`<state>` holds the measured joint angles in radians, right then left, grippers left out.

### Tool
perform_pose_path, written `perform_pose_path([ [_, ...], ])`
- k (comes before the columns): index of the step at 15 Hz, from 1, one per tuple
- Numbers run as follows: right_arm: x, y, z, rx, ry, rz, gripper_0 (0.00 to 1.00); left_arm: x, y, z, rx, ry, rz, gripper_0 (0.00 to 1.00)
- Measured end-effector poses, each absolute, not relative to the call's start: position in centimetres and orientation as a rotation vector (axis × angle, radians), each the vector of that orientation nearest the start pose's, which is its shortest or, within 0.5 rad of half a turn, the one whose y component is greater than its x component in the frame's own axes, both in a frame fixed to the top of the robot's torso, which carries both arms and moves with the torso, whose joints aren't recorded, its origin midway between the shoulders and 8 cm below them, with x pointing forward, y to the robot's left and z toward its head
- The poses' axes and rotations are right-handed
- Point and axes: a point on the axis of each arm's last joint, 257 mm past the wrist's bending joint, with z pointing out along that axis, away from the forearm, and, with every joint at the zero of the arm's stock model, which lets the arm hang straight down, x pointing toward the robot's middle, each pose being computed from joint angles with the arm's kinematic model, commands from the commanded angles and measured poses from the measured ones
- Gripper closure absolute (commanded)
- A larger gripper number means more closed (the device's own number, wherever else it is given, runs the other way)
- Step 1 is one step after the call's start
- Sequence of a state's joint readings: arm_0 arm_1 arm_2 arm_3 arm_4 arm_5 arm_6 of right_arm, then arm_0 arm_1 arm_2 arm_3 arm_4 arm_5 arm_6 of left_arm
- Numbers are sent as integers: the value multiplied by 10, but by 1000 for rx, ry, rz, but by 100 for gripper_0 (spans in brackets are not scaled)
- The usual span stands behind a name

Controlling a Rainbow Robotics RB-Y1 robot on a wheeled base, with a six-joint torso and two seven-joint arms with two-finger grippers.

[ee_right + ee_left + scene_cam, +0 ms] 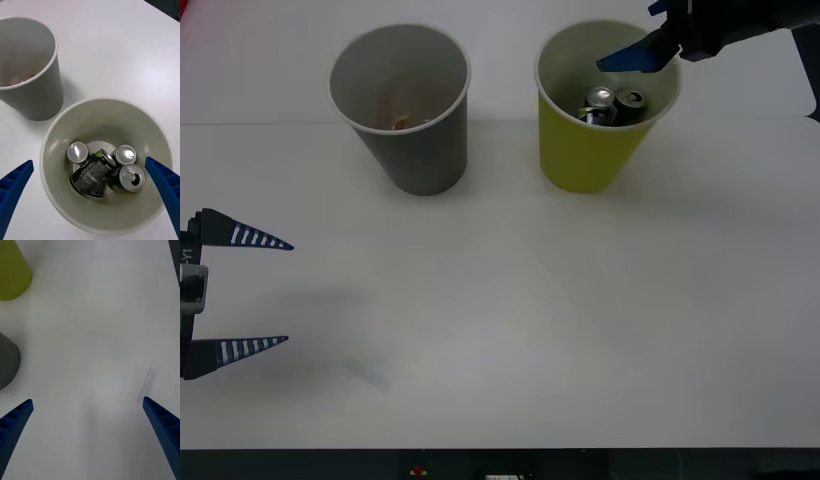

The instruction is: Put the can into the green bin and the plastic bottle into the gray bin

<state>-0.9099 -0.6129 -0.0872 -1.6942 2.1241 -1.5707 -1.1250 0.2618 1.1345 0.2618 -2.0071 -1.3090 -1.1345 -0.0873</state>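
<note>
Cans (127,176) inside green bin (56,150), beneath open right end effector (90,187).

The right pincer (90,198) hangs spread wide above the green bin (60,127), where a black can (90,174) lies among three silver-topped cans (77,152), with the gray bin (41,93) just beside on the white tabletop (123,48)

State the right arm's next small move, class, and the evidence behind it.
Probably draw back. The right gripper hangs open and empty over the green bin, where several cans already lie. The left gripper waits open at the table's near left.
</note>
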Motion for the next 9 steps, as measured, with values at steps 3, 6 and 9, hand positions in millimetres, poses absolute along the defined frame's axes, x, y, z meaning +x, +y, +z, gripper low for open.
perform_pose_path([
  [3, 525, -164, 28, -1062, 1855, 270, 0, 341, 286, -167, 1762, 1444, -118, 0],
  [6, 498, -179, 18, -1121, 1797, 278, 0, 341, 286, -167, 1762, 1444, -118, 0],
  [9, 471, -194, -4, -1215, 1739, 253, 0, 341, 286, -167, 1762, 1443, -118, 0],
])
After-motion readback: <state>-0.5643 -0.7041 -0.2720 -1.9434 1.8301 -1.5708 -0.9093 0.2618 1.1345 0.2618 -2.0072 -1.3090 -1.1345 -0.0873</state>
